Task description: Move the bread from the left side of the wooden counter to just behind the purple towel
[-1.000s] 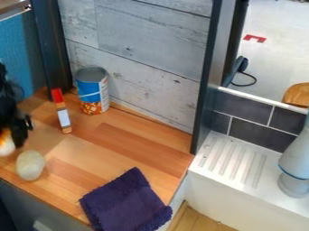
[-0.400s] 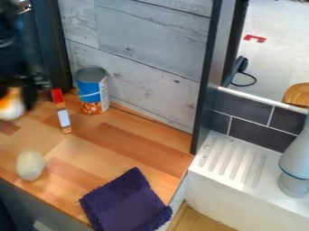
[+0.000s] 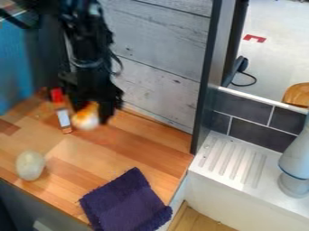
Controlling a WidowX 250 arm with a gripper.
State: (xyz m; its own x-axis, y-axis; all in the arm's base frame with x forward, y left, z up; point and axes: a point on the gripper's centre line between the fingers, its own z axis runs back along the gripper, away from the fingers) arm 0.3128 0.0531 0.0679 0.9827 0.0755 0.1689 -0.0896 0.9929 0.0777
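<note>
Orange-and-white object pinched in gripper; main risks are slip and side knock.
L to R: pale rounded object point(image 3: 30, 165) near counter point(image 3: 129, 149) front edge, could roll off if bumped, curved shape. Slim red-and-white item point(image 3: 63, 118) just beside the held load, could get knocked by a low sideways swing. Orange-and-white object point(image 3: 86, 119) between the fingers of the gripper point(image 3: 91, 113), in front of the plank wall point(image 3: 157, 90); rounded underside, so a weak or off-center pinch could let it twist out, drop, roll. Arm close to wall, could scrape if pushed back. Purple cloth point(image 3: 124, 200) at right front, could snag on a low pass.
</note>
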